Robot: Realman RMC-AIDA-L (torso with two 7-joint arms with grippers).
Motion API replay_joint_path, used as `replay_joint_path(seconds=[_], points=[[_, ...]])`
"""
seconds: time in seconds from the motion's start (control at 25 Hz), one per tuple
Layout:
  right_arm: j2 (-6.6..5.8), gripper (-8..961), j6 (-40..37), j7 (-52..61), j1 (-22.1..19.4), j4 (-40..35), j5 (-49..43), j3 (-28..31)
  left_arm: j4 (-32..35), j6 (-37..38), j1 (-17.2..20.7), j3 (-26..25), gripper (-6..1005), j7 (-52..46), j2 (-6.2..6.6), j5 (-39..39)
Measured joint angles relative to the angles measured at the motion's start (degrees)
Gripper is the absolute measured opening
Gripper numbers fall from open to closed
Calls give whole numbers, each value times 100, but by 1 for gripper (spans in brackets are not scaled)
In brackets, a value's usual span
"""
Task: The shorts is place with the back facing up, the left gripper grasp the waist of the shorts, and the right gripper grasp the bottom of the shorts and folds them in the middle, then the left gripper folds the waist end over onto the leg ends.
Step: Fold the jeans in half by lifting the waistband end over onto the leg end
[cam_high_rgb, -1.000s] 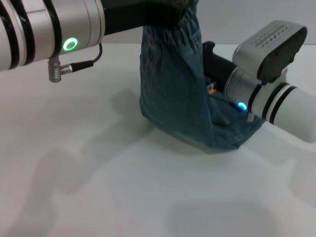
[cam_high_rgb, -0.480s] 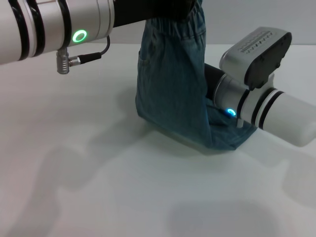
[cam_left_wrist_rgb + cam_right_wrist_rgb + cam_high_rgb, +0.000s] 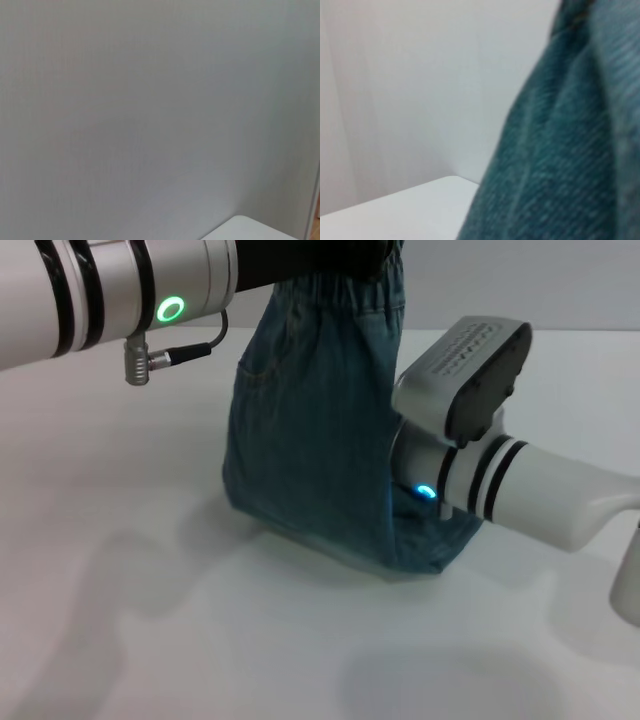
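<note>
The shorts [image 3: 315, 430] hung from the left gripper [image 3: 330, 258], pinching the waist [image 3: 350, 290]; their lower fold touched the white table [image 3: 150, 620], open in front. The right gripper [image 3: 400, 475] was hidden behind denim; its grip could not be told.

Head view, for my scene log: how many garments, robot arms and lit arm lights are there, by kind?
Garments: 1, the shorts
Robot arms: 2, left arm and right arm
Lit arm lights: 2, green light and blue light
Total: 5
</note>
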Motion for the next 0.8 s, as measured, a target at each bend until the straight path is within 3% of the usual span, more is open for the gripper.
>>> replay_joint_path(seconds=[0.2, 0.52, 0.8], points=[[-2, -1, -15, -93, -3, -32, 115, -61, 59, 33, -6, -12, 80, 54, -6, -14], [-60, -1, -10, -420, -736, 321, 89, 535, 152, 78, 17, -37, 65, 54, 5, -10], [-31, -1, 39, -295, -1013, 412, 120, 115, 374, 108, -172, -41, 64, 54, 6, -10]])
